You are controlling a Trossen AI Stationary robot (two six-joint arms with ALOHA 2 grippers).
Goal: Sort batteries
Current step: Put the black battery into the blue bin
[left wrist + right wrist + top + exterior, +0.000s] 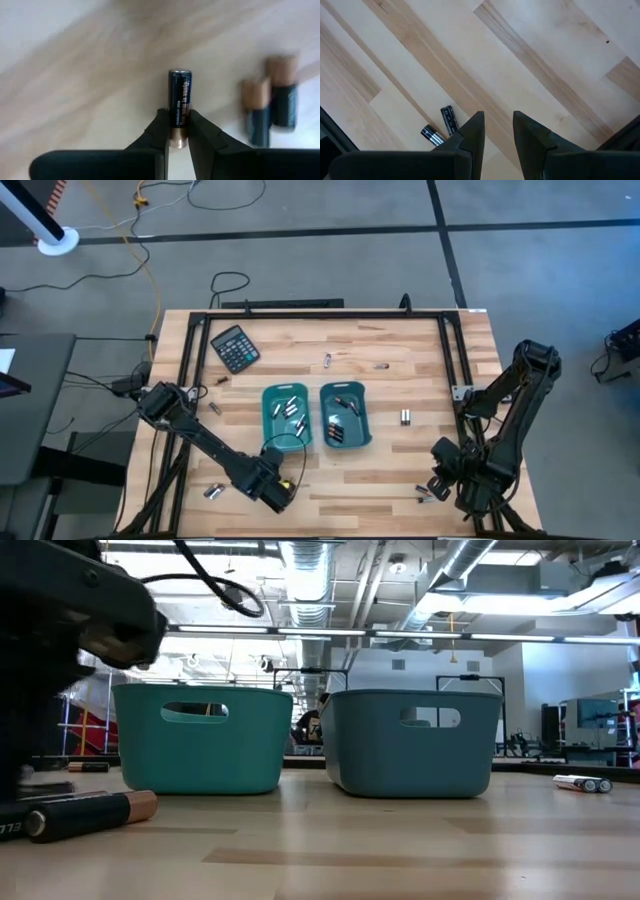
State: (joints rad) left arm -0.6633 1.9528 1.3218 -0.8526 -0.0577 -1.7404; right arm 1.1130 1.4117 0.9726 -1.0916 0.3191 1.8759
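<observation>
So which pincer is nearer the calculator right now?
Left. The left pincer sits at the table's near edge on the same side as the calculator, closed on a battery. The right pincer is at the opposite near corner, farther away.

battery [179, 107] print, illegible

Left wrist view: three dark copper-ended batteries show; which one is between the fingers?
The lone battery, pinched at its copper end by the left gripper. The other two lie side by side, apart from it.
</observation>
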